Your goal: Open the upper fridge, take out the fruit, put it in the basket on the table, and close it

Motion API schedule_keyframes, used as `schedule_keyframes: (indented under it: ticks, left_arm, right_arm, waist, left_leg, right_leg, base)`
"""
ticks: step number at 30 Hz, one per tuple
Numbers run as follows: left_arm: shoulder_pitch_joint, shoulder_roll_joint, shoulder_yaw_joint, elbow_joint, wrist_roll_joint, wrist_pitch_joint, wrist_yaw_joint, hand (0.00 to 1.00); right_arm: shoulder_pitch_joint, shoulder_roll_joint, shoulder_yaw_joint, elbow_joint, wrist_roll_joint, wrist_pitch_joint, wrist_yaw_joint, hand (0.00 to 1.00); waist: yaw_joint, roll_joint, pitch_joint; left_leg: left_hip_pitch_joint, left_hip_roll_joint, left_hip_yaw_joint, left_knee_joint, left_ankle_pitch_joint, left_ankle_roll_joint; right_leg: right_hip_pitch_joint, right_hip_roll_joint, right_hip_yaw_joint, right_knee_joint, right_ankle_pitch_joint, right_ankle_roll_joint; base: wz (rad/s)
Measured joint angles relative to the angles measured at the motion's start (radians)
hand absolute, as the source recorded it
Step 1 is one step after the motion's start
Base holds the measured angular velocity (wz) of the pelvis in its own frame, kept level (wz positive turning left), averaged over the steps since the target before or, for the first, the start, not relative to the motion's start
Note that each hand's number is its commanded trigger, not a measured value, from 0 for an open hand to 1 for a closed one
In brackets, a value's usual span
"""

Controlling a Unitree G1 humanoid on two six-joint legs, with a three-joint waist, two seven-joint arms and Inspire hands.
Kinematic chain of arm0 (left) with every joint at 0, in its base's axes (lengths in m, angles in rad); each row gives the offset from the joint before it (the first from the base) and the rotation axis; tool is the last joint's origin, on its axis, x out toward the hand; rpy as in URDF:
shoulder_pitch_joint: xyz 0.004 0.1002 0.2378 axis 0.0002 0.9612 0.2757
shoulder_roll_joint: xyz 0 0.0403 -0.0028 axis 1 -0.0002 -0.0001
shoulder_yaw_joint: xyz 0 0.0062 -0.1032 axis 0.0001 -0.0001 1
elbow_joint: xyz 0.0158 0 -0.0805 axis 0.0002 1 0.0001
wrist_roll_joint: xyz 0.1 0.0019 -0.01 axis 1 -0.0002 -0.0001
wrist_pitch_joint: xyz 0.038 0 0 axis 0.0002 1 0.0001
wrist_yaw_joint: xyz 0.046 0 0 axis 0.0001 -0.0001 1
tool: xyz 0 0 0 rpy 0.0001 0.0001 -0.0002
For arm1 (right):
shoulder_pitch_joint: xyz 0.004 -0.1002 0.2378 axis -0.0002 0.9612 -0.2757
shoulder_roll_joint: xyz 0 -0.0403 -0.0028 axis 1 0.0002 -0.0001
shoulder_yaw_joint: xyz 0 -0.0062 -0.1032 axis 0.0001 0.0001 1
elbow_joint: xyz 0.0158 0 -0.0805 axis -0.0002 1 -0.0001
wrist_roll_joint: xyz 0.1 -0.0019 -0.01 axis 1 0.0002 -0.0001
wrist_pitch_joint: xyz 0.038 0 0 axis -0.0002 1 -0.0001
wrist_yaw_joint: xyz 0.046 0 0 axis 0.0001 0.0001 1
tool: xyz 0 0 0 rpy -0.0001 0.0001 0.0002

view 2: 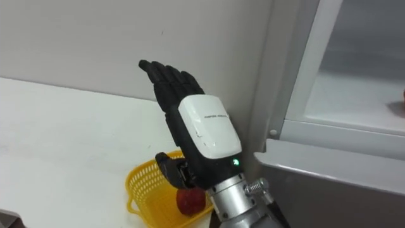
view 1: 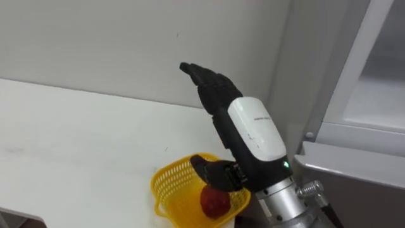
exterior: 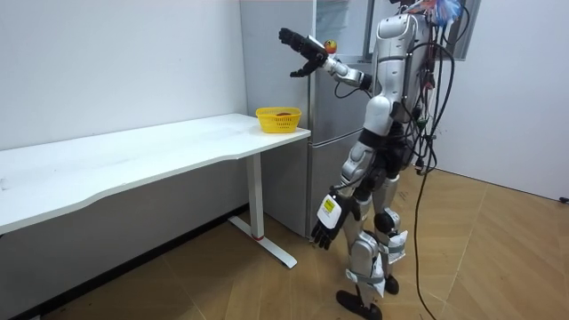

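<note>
While the right hand (view 1: 252, 130) hangs raised in the middle of the left eye view, its fingers (view 1: 209, 79) stretch straight up and to the left and its thumb (view 1: 212, 172) juts out low on the left, so the hand is spread wide and holds nothing. Its white back faces the camera, and the arm comes in from the lower right corner. Just under the thumb, at the bottom centre of the frame, a yellow basket (view 1: 169, 185) stands on the white table (view 1: 76, 145), and the red fruit (view 1: 215, 201) lies in the basket's right part, apart from the hand. The table fills the left half of the frame and meets a pale wall (view 1: 95, 44) across the top. Along the right edge stands the grey fridge (view 1: 370, 134); its upper compartment is open, with a white ledge showing. In the room view the robot stands upright on the wood floor at the right, next to the fridge and the table's end. Its right arm reaches out high toward the room view's left, well above the basket. The left hand (exterior: 324, 229) hangs low beside its thigh with its fingers loose and empty.
</note>
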Motion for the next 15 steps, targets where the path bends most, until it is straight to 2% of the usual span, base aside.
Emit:
schedule_keyframes:
  ticks: [7, 12, 15]
  left_arm:
    - [0.016, -0.004, -0.019, 0.0, 0.002, -0.001, 0.009, 0.0]
    - [0.035, -0.003, -0.019, -0.001, 0.002, -0.002, 0.009, 0.0]
    - [0.036, -0.003, -0.019, 0.006, 0.002, -0.011, 0.007, 0.0]
  right_arm:
    - [0.055, 0.005, -0.024, -0.147, 0.083, -0.011, -0.018, 0.0]
    - [0.091, 0.004, -0.037, -0.213, 0.105, -0.024, -0.032, 0.0]
    - [0.11, 0.004, -0.065, -0.244, 0.105, -0.051, -0.035, 0.0]
  waist:
    - [-0.028, 0.021, 0.0019]
    - [-0.051, 0.025, 0.0002]
    - [-0.055, 0.028, -0.0002]
  left_leg:
    - [0.011, 0.008, 0.025, -0.001, -0.007, -0.002]
    - [0.019, 0.007, 0.032, -0.002, -0.008, -0.001]
    - [0.025, 0.008, 0.041, -0.003, -0.008, -0.001]
  right_leg:
    - [-0.002, 0.006, 0.021, 0.012, 0.0, 0.0]
    - [-0.002, 0.005, 0.025, 0.014, 0.0, 0.0]
    - [-0.002, 0.008, 0.038, 0.014, 0.0, -0.001]
  base:
    - [-0.11]
    - [-0.04]
    - [-0.08]
